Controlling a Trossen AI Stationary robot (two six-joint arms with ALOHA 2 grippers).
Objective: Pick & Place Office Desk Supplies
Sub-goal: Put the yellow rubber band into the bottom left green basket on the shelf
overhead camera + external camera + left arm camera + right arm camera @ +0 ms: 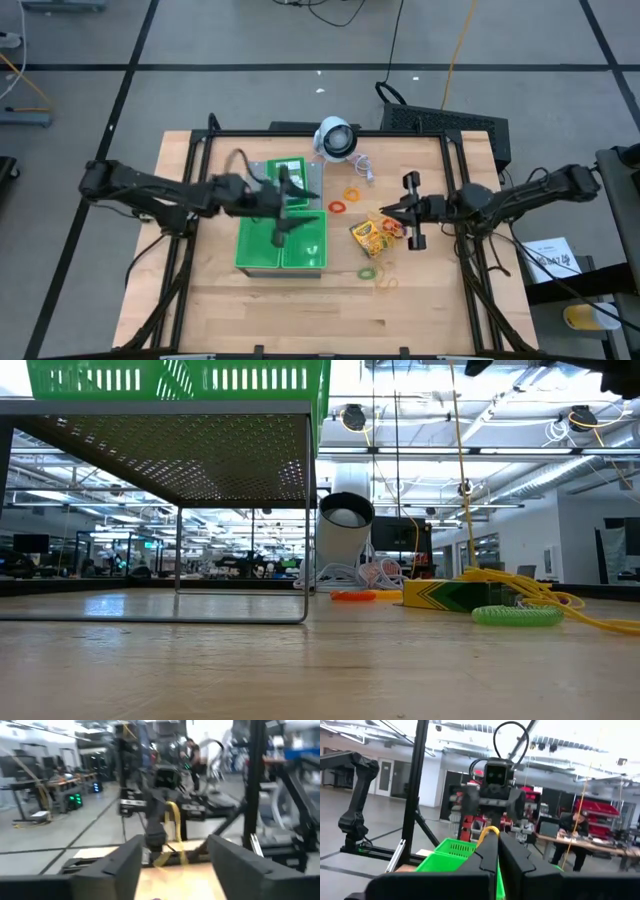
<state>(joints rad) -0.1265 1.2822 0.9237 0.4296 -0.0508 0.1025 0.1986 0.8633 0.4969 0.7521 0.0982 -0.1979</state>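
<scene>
We have the left gripper [283, 212] hanging above the green tray [256, 258] in the middle of the table, its jaws standing apart and, as far as we can see, empty. Our right gripper [384, 213] sits toward the table's right side, jaws pressed together on a yellow rubber band [489, 831] that arches over their tips. The crayon box [366, 236] lies just below and beside those tips, its long axis slanting across the table. Red and orange bands [343, 200] lie between box and tray; a green one [368, 271] lies nearer the front edge. We judge the right arm nearer the box.
</scene>
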